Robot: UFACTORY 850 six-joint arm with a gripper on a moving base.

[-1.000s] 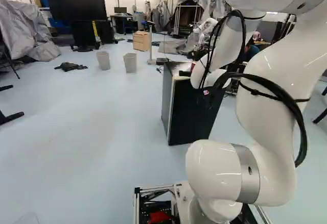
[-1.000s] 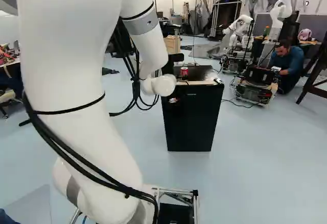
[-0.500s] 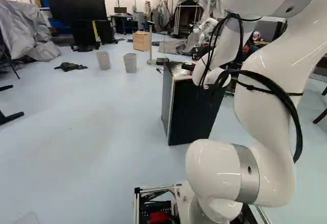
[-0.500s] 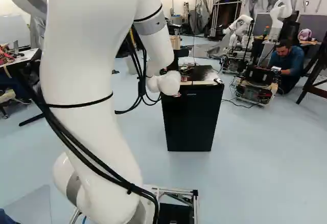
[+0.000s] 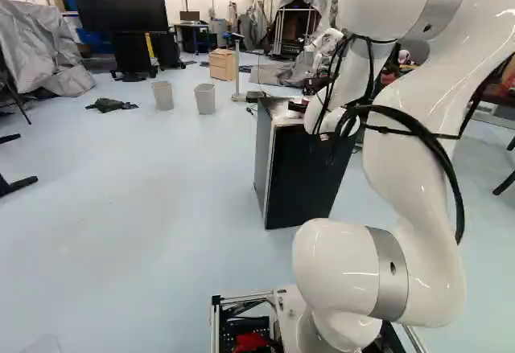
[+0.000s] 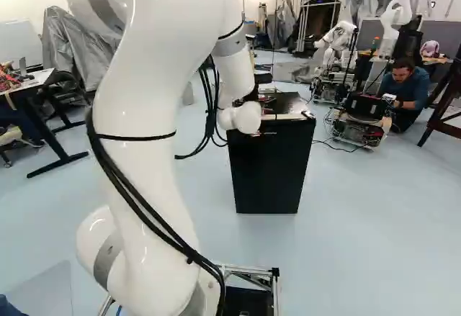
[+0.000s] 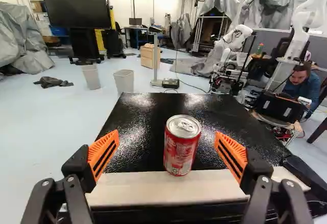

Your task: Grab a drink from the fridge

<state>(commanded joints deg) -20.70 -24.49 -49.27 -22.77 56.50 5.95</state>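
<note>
Black mini fridge [image 6: 270, 175] ahead, the arm [image 6: 144, 114] has swung its wide-open, empty gripper [image 7: 167, 134] into likely line with the red soda can [image 7: 181, 150].

I have my white arm [image 6: 137, 114] raised and bent forward, its gripper [image 6: 263, 80] pointing ahead with both fingers [image 7: 79, 168] spread wide, orange pads [image 7: 104, 151] facing each other.
</note>
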